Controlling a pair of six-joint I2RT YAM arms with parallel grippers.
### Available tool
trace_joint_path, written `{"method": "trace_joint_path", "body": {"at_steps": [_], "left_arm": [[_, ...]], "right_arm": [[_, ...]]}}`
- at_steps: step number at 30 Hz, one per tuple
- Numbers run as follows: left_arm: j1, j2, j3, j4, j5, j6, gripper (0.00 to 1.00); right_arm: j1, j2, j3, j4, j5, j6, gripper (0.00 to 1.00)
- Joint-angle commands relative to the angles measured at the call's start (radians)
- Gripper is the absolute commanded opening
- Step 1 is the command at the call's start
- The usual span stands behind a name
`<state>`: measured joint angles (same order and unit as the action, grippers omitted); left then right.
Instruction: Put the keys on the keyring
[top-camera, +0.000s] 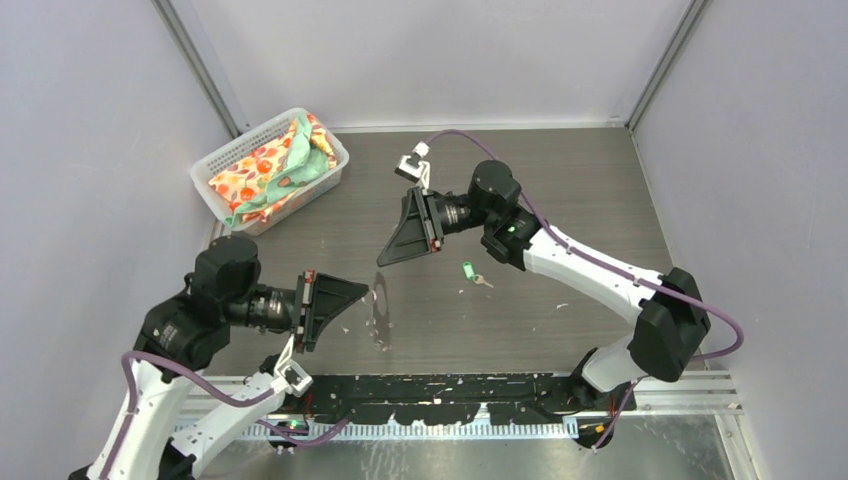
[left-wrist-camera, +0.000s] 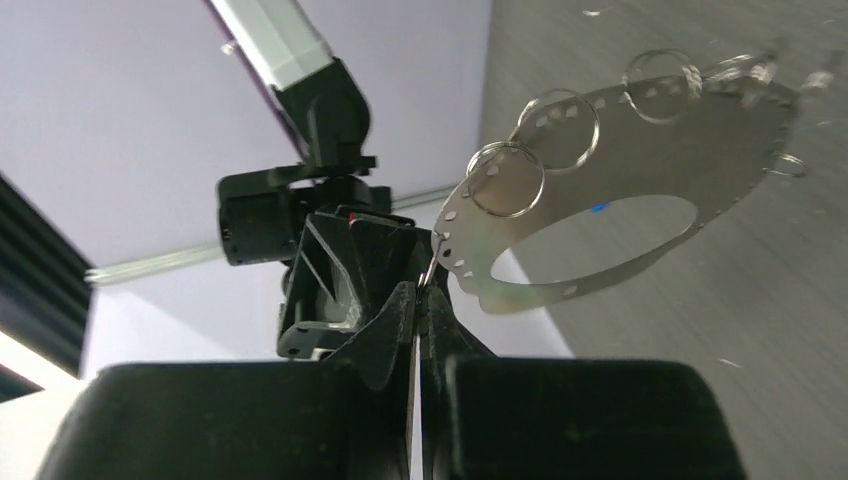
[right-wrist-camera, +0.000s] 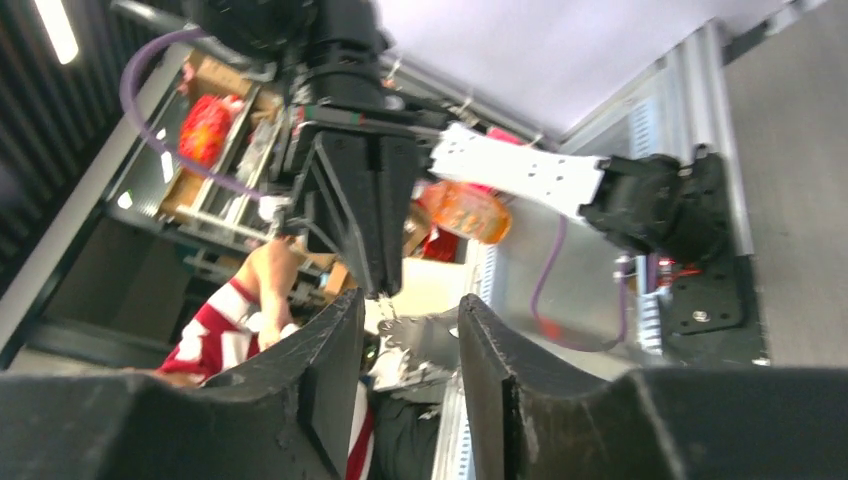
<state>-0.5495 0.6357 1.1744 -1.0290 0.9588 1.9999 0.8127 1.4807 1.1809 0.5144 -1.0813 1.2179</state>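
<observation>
My left gripper is shut on a small wire ring at one end of the keyring. The keyring is a thin grey metal band with punched holes and several small split rings, and it hangs from the jaws well above the table. My right gripper stands open a little above and to the right of it, with nothing between its fingers. In the right wrist view the keyring shows beyond the gap. A key with a green tag head lies on the table to the right, below the right wrist.
A white mesh basket with patterned cloths sits at the back left. Grey walls close in the table on both sides. A black rail runs along the near edge between the arm bases.
</observation>
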Motion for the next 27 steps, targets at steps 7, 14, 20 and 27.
{"method": "trace_joint_path", "body": {"at_steps": [7,14,20,27], "left_arm": [[-0.001,0.208,0.211,-0.591,-0.205,-0.078,0.00],[-0.001,0.333,0.247,-0.594,-0.174,-0.544,0.00],[-0.001,0.273,0.163,-0.259,-0.153,-0.981,0.00],[-0.001,0.225,0.100,-0.108,-0.163,-1.188,0.00]], "right_arm": [[-0.119,-0.225,0.147,-0.684,0.300,-0.623,0.64],[-0.119,-0.364,0.129,-0.875,0.418,-0.954,0.67],[0.001,-0.391,0.118,-0.931,0.506,-1.131,0.62],[0.225,-0.395,0.074,-0.883,0.677,-1.268,0.56]]}}
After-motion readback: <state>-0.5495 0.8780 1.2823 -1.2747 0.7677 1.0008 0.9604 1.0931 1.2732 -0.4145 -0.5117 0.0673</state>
